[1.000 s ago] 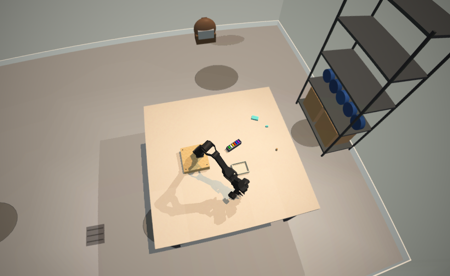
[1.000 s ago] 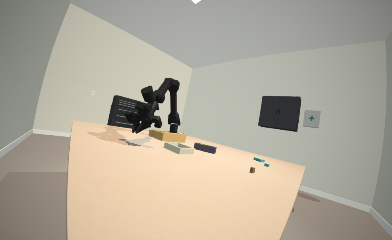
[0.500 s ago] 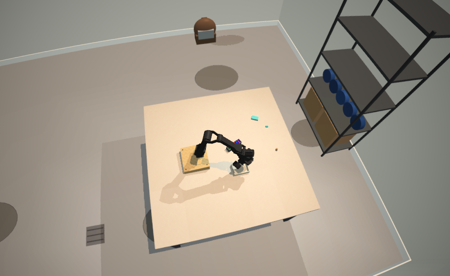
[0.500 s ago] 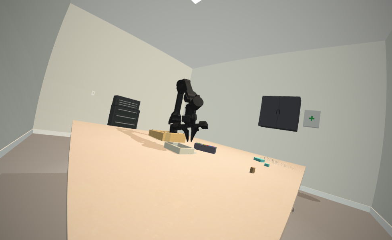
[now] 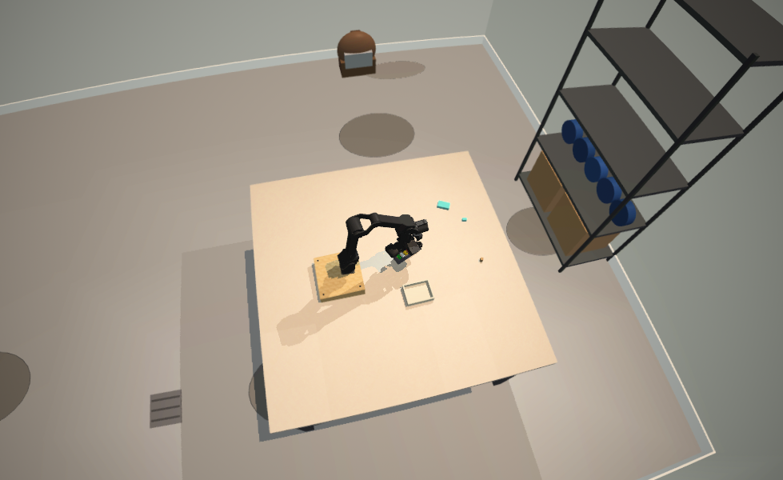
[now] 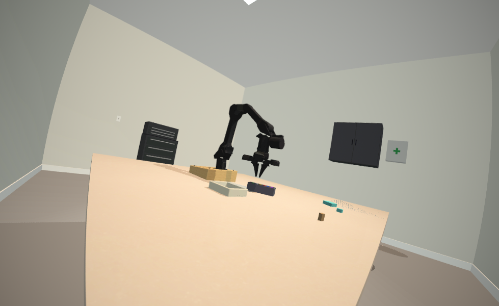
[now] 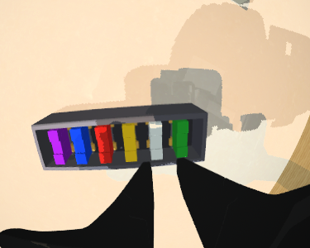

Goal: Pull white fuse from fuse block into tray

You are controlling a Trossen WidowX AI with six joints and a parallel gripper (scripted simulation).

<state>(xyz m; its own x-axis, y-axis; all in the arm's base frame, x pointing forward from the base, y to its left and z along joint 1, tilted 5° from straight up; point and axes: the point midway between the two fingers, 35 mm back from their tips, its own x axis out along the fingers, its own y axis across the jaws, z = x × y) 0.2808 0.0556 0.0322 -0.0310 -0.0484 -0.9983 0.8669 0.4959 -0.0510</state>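
Observation:
The white fuse [image 7: 156,142] sits in the dark fuse block [image 7: 126,114] [image 6: 260,189] [image 5: 403,260], between the yellow fuse [image 7: 130,142] and the green fuse [image 7: 180,138]. The red fuse [image 7: 103,145], blue fuse [image 7: 80,145] and purple fuse [image 7: 59,146] are in the same row. My gripper [image 7: 164,167] [image 6: 258,176] points down above the block, its fingers a small gap apart with nothing between them. In the wrist view the tips appear at the block's near edge, below the white and green fuses. The pale tray [image 5: 419,303] [image 6: 237,193] is empty, beside the block.
The arm stands on a wooden base [image 5: 340,289] [image 6: 220,175]. A teal block [image 5: 443,205] [image 6: 329,203], a smaller teal piece [image 5: 464,219] [image 6: 339,210] and a small brown piece [image 5: 481,259] [image 6: 321,216] lie on the table farther from the base.

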